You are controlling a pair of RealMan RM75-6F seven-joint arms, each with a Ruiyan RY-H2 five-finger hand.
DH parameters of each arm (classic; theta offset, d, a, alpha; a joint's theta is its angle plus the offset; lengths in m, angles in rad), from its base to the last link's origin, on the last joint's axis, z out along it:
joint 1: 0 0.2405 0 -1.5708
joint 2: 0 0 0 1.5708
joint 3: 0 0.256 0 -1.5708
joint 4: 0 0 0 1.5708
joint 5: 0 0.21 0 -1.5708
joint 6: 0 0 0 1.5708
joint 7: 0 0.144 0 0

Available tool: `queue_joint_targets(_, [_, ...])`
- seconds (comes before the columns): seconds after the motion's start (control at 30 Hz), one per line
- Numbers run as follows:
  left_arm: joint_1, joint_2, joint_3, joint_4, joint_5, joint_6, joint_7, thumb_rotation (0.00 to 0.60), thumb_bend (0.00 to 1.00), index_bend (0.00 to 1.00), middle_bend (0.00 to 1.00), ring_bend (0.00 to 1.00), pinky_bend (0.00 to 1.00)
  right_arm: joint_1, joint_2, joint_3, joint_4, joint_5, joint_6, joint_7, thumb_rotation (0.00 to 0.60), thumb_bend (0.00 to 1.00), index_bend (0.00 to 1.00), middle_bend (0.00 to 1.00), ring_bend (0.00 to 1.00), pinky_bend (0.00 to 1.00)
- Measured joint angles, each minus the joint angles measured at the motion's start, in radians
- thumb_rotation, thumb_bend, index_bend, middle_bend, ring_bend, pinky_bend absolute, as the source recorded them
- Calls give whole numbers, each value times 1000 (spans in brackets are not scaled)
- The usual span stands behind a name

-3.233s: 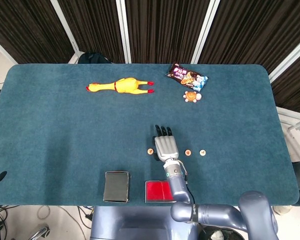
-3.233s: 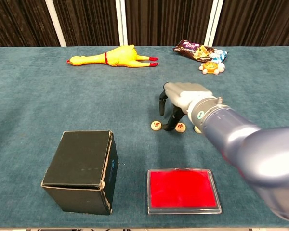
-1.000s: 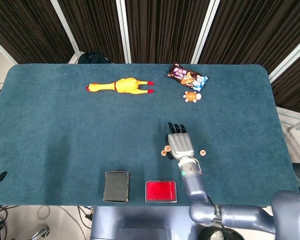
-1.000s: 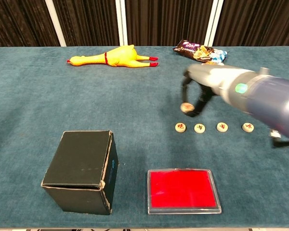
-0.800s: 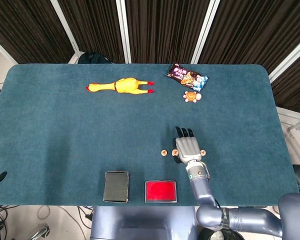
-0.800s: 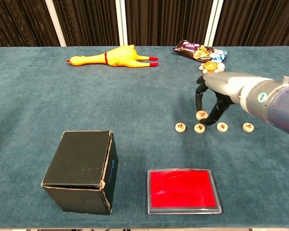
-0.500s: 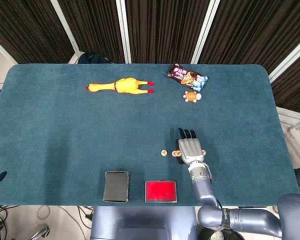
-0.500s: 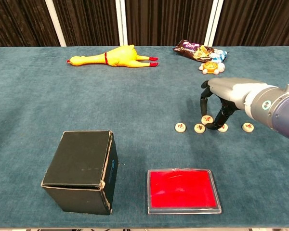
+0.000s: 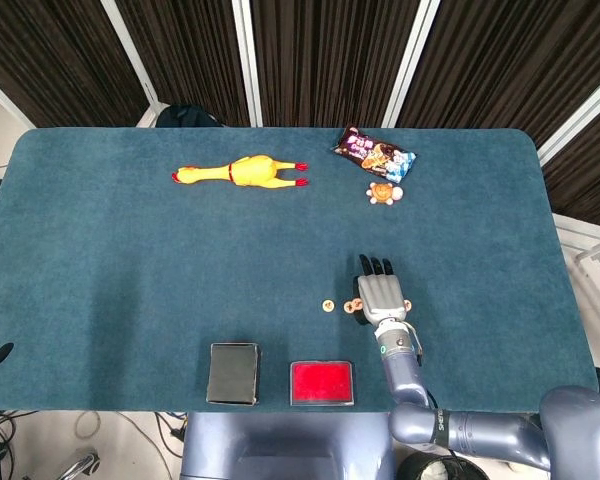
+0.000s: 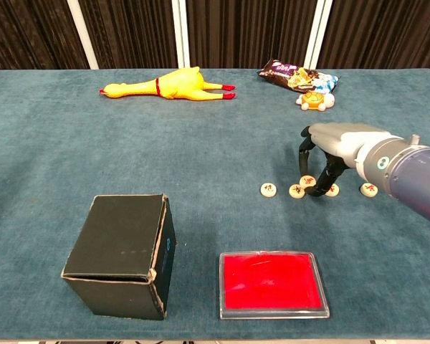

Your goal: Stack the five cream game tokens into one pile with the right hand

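Note:
Several cream game tokens with red marks lie in a row on the blue cloth: the leftmost token [image 10: 269, 189] [image 9: 326, 305], a second token [image 10: 296, 191], a third token [image 10: 332, 190] and the rightmost token [image 10: 369, 189]. My right hand [image 10: 335, 148] [image 9: 382, 293] hangs over the middle of the row, fingers pointing down. It pinches one more token [image 10: 307, 180] just above the cloth, between the second and third tokens and close to the second. In the head view the hand hides the third token. My left hand shows only at the left edge of the head view.
A black box [image 10: 122, 245] and a red flat case [image 10: 271, 282] sit near the front edge. A yellow rubber chicken [image 10: 168, 84], a snack packet [image 10: 292, 74] and a small orange toy [image 10: 314, 101] lie at the back of the table [image 10: 72, 143].
My right hand picked up a token at the row's left end, carried it rightward and has lowered it to the row's middle, down near the second token.

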State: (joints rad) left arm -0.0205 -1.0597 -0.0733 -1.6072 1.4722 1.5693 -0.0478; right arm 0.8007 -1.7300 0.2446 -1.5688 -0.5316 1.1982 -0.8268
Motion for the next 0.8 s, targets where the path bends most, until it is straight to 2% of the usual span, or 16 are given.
queue_joint_targets(0.8, [-1,1,0,1,-1,-3,-1,600,122,124,0,0,29,22,-40,4,26,6,2,-13,600,387,535,0,0,0])
